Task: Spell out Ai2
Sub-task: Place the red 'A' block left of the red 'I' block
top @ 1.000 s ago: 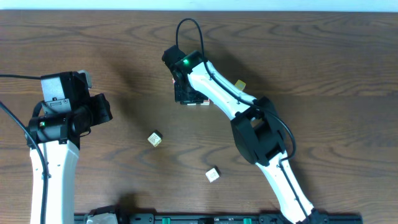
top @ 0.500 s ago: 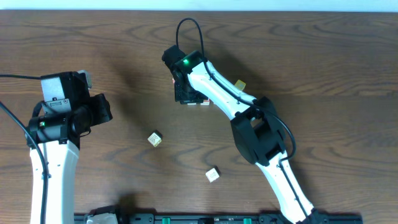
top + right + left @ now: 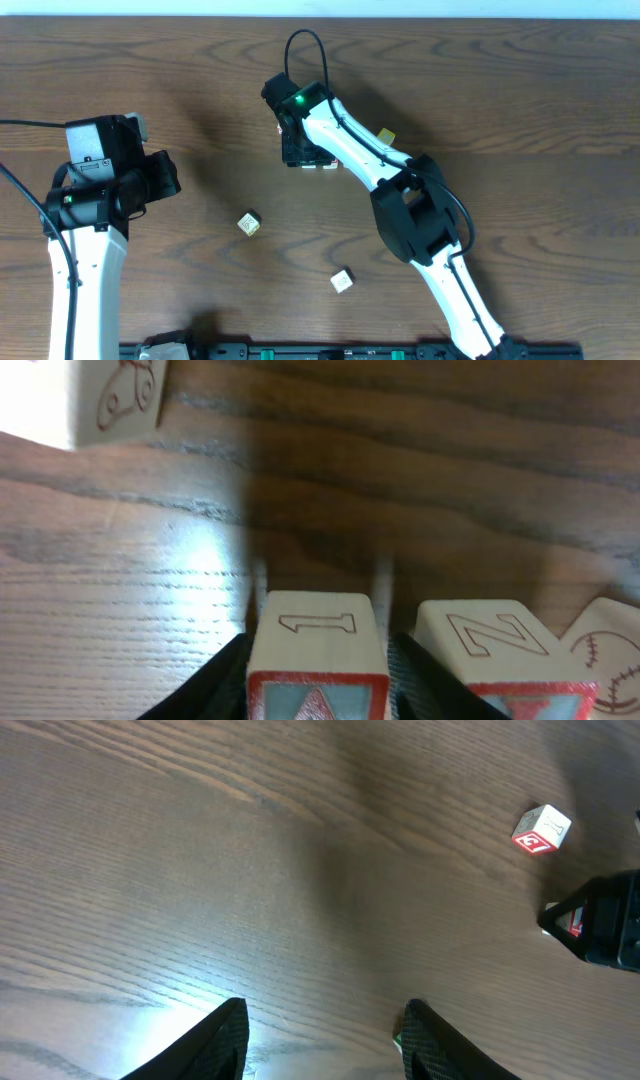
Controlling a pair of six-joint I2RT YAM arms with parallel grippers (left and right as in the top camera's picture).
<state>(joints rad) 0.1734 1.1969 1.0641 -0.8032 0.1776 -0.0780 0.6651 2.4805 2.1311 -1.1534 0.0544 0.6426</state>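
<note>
My right gripper [image 3: 298,152] [image 3: 318,670] is opening around a wooden block [image 3: 316,628] that rests on the table. The block has a 1 on its near face and a red-framed A on its top face. Right beside it stands a block with a 2-like figure [image 3: 490,635], and next to that a block with a baseball picture [image 3: 610,650]. In the overhead view this row [image 3: 322,164] is mostly hidden under the arm. My left gripper [image 3: 168,175] [image 3: 325,1040] is open and empty, over bare table at the left.
Loose blocks lie at the table's middle [image 3: 249,223], near the front [image 3: 342,281] and beside the right arm [image 3: 385,136]. One more block [image 3: 110,395] lies beyond the row. The left wrist view shows a red-faced block [image 3: 541,828] and the right gripper [image 3: 600,920].
</note>
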